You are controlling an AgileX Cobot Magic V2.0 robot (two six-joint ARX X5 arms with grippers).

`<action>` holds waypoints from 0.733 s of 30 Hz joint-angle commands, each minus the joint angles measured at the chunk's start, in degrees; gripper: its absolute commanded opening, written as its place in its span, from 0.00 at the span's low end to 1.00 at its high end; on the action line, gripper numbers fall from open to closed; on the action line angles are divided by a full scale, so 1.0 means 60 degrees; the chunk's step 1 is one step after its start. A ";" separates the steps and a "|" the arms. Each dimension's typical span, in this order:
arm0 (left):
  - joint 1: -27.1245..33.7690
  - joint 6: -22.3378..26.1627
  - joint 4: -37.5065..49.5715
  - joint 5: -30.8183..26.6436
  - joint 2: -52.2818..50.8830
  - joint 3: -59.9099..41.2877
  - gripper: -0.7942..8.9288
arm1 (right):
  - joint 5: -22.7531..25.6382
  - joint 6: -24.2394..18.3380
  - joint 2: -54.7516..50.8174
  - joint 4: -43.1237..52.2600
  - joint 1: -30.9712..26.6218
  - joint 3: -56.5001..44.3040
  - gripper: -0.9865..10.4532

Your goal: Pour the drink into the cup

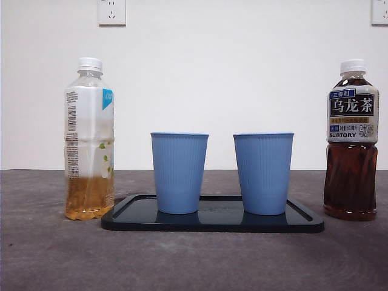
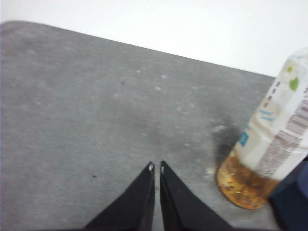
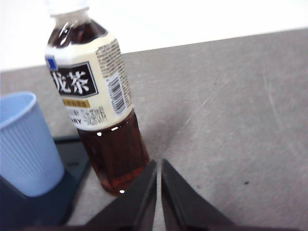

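Oolong bottle cap cropped

We seem to be in a plain test room or lab, not a home. A bare white wall with two wall sockets rises behind a grey, scuffed tabletop, where a black tray stands centred as a staged setup.

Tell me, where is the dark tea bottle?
In the front view the dark tea bottle stands at the far right on the table, just off the tray, nearest a blue cup.
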 commanded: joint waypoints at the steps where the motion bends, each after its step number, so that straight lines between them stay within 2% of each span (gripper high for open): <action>1: -0.0157 -0.0816 0.0047 -0.0007 0.0073 0.0339 0.10 | -0.0069 0.1249 -0.0015 0.0095 0.0011 0.0197 0.10; 6: -0.0335 -0.1253 0.0324 -0.0004 0.0503 0.1224 0.10 | -0.0532 0.1847 -0.0007 0.0033 0.0015 0.0900 0.10; 9: -0.0390 -0.1228 0.0113 0.0022 0.0984 0.2095 0.10 | -0.0740 0.2084 0.0109 -0.0270 0.0015 0.1537 0.10; 13: -0.0397 -0.0903 -0.0200 0.0466 0.1905 0.3391 0.10 | -0.1228 0.2040 0.0568 -0.0914 0.0015 0.2605 0.10; 17: -0.0397 -0.0288 -0.0484 0.1045 0.3155 0.4754 0.10 | -0.2051 0.1585 0.1300 -0.1257 0.0015 0.3606 0.10; 22: -0.0521 0.0455 -0.0936 0.2036 0.4623 0.6211 0.10 | -0.2776 0.0364 0.2503 -0.2084 0.0011 0.4896 0.10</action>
